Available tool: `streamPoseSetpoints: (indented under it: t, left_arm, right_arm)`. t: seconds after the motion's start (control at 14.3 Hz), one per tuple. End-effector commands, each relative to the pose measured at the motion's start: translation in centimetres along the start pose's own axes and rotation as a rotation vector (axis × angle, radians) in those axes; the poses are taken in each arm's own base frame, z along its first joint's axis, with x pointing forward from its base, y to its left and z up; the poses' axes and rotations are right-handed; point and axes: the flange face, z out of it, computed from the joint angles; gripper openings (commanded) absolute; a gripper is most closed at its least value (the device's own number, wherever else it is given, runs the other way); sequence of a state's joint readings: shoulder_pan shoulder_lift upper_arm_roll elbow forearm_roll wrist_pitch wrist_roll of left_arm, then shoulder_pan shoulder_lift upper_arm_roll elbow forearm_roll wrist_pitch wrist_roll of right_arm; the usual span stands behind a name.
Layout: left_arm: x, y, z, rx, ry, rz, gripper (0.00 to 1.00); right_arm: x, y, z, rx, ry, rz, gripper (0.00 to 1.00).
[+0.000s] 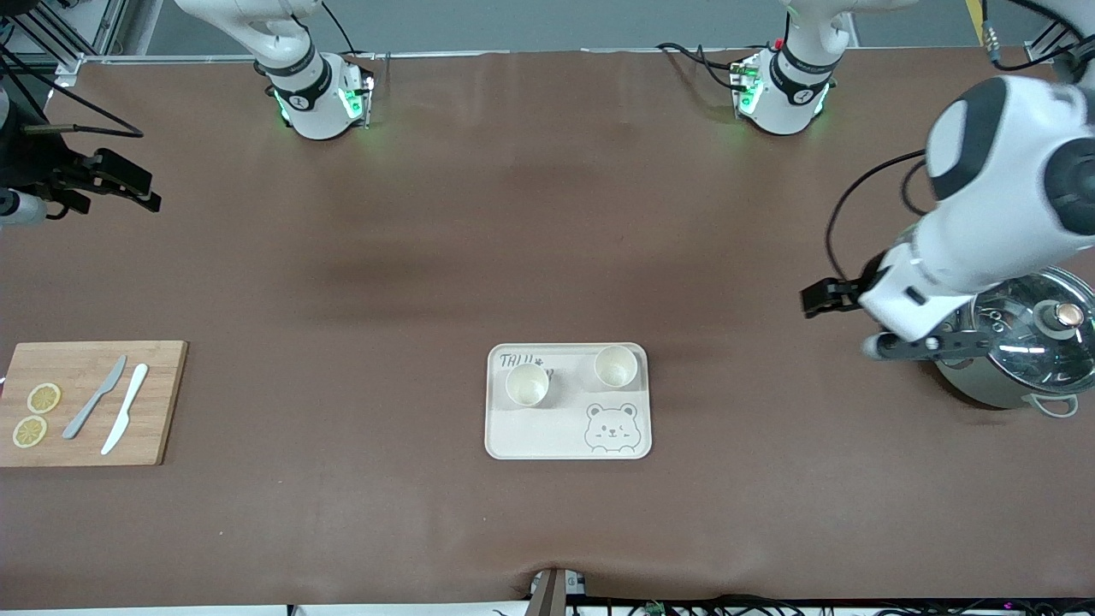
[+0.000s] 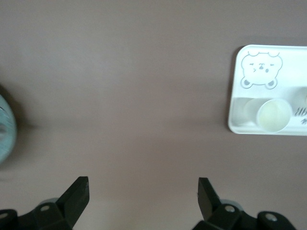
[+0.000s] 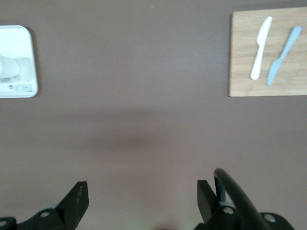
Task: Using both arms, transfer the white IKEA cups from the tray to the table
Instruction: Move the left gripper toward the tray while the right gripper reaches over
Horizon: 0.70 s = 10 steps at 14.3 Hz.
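A brown surface [image 1: 547, 257] carries one cream tray [image 1: 547, 441] with a bear drawing, and two white IKEA cups [image 1: 527, 385] [image 1: 616, 366] stand upright on it, side by side and apart, on the half farther from the front camera. Toward the right arm's end lies one wooden cutting board [image 1: 154, 402] with two lemon slices [image 1: 44, 398] and two knives [image 1: 95, 397]. Toward the left arm's end stands one lidded steel pot [image 1: 1022, 359]. The left hand [image 2: 143, 194] hangs over bare surface beside the pot, fingers spread wide, holding nothing. The right hand [image 3: 142, 196] is also spread and empty, over bare surface.
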State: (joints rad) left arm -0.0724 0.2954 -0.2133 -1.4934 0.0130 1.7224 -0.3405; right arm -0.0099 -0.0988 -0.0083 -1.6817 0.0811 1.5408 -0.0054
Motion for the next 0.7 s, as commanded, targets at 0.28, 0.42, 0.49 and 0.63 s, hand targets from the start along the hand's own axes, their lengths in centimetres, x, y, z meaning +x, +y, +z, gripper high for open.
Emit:
streamPoseSetpoints:
  t: [0.28,0.42,0.49,0.63]
  left_arm:
    - [2.1,8.3,10.4,-0.025,-0.001,-0.132,1.00]
    - [1.9,10.4,12.5,-0.026,0.002,-0.125,1.00]
    - [2.2,10.8,13.3,-0.035,0.013,-0.121,1.00]
    - [2.8,11.6,15.1,-0.054,0.032,-0.118,1.00]
  right_arm:
    - [3.9,-12.7,2.5,0.018,-0.030,0.140,1.00]
    - [4.9,-16.5,4.0,0.021,-0.013,0.168,1.00]
    - [5.4,-18.6,5.3,0.018,-0.001,0.166,1.00]
    - [6.2,-22.9,8.0,0.024,0.032,0.165,1.00]
